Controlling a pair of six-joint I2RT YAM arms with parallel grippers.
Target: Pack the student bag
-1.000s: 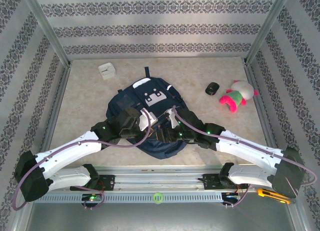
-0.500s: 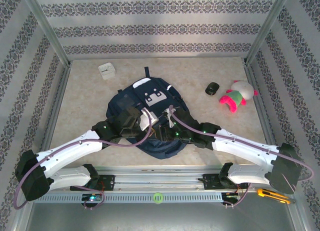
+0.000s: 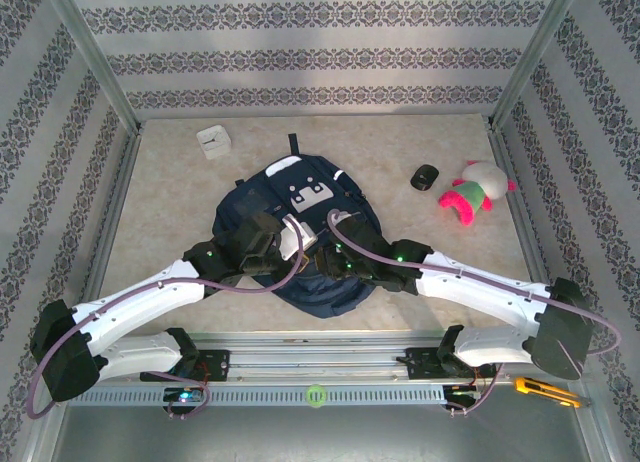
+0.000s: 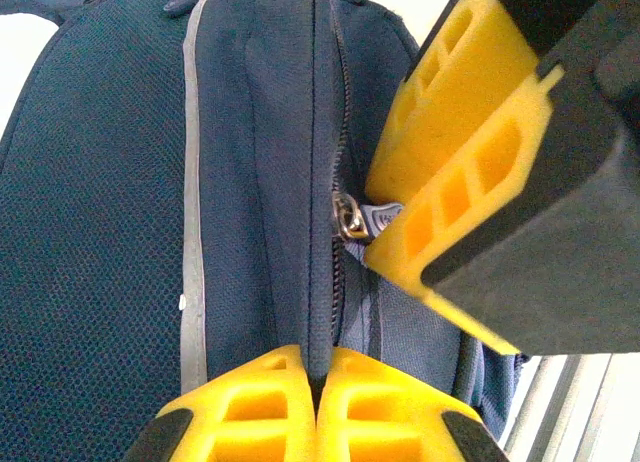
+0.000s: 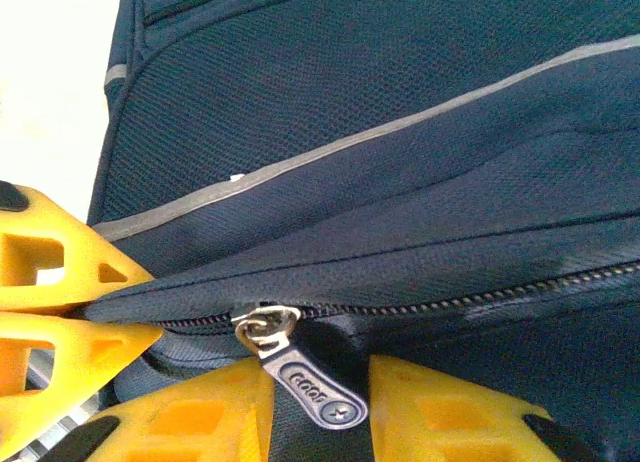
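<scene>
Table [image 3: 170, 202]: pale top, carrying all below. Student bag [image 3: 262, 194]: navy cloth, lay flat on the table directly beneath both pincers, its top end on their far side; judged soft and limp, light while unpacked, likely to sag and bunch when pulled, so best taken by a pinched ridge of cloth beside the zip to hold it taut, with the zip worked by its tab. Left pincer [image 4: 318, 367]: closed tight on a raised fold of the bag's cloth, just beside the zip. Right pincer [image 5: 318, 377]: tips set either side of the zip tab, touching or nearly so; whether it had truly clamped the tab could not be told. Plush toy [image 3: 472, 192]: pink and white, well off to the right of the right pincer, apart from the bag. Zip tab [image 5: 322, 394]: small blue tag on a metal slider, lying between the right pincer's tips. Against the frame a second before: right pincer had turned a little, almost in place, its tips drawn closer together; left pincer, bag and toy unmoved.
</scene>
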